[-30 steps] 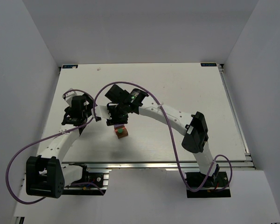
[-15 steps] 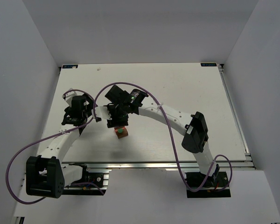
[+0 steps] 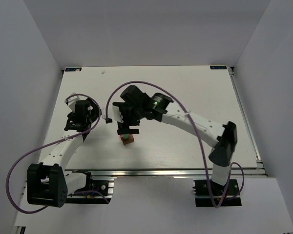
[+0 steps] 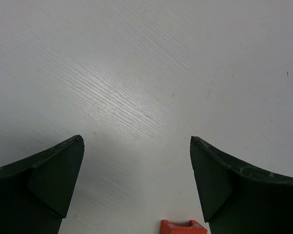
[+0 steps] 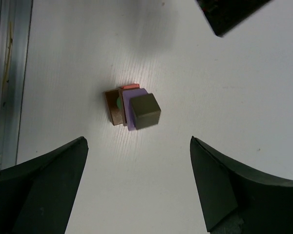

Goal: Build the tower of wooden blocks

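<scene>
The wood block tower stands on the white table just in front of the arms. From above in the right wrist view, a dark grey-brown cube tops it. Under the cube show a lilac block, a brown block, a green sliver and a red-orange edge. My right gripper hangs open above the tower, touching nothing. My left gripper is open over bare table, left of the tower.
An aluminium rail runs along the table's near edge and shows at the left of the right wrist view. A small orange piece sits at the bottom edge of the left wrist view. White walls enclose the table.
My right gripper has opened and lifted off the tower, leaving the dark cube on top. The right arm's elbow swung to the right. The left arm has not moved.
</scene>
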### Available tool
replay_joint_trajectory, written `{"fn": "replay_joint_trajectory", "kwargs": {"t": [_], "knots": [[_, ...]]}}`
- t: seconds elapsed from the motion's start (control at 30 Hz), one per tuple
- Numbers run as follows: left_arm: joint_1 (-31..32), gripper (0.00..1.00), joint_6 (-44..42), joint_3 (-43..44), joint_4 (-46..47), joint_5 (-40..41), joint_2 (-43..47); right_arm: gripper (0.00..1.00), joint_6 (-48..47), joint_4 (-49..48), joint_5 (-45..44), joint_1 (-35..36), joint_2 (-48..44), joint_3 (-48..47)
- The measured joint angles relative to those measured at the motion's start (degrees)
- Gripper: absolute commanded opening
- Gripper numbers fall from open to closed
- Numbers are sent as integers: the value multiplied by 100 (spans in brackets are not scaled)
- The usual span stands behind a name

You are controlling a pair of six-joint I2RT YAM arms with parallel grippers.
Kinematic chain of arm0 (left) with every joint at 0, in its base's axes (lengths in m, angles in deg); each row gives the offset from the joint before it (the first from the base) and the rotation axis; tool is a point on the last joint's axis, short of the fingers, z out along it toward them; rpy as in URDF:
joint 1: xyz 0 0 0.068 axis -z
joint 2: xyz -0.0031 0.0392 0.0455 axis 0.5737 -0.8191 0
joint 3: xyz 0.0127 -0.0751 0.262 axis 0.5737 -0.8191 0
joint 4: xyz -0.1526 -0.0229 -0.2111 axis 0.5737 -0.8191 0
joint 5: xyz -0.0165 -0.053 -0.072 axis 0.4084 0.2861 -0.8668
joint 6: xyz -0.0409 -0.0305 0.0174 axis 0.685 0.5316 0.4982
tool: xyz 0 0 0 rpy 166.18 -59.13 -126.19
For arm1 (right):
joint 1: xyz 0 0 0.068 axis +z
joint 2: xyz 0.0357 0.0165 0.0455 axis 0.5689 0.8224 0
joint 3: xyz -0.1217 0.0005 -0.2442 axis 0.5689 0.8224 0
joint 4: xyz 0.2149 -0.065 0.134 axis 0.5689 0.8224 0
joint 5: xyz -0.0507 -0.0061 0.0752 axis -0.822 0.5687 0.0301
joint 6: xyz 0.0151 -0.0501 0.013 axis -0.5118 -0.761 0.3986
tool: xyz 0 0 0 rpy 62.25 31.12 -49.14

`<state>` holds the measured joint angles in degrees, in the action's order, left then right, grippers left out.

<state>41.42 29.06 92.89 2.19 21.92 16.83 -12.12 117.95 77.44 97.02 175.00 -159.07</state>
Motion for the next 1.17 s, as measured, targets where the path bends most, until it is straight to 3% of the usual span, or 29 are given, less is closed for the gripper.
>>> {"fn": "replay_joint_trajectory", "kwargs": {"t": [0.17, 0.33, 0.57, 0.8, 1.17], "knots": [[0, 98, 103, 2, -149, 4, 151, 89, 1045, -977, 389, -809, -1408, 1150], [0, 98, 179, 11, -214, 50, 313, 89, 3294, -2544, 61, -3021, -2704, 3136], [0, 98, 170, 11, -245, 188, 328, 89, 5991, -3473, -98, -5377, -3801, 6266], [0, 98, 39, 11, -120, 188, 328, 89, 6843, -3062, -1257, -5558, -3751, 6273], [0, 98, -15, 11, -101, 225, 328, 90, 6972, -3464, -1403, -5552, -3866, 6540]]}}
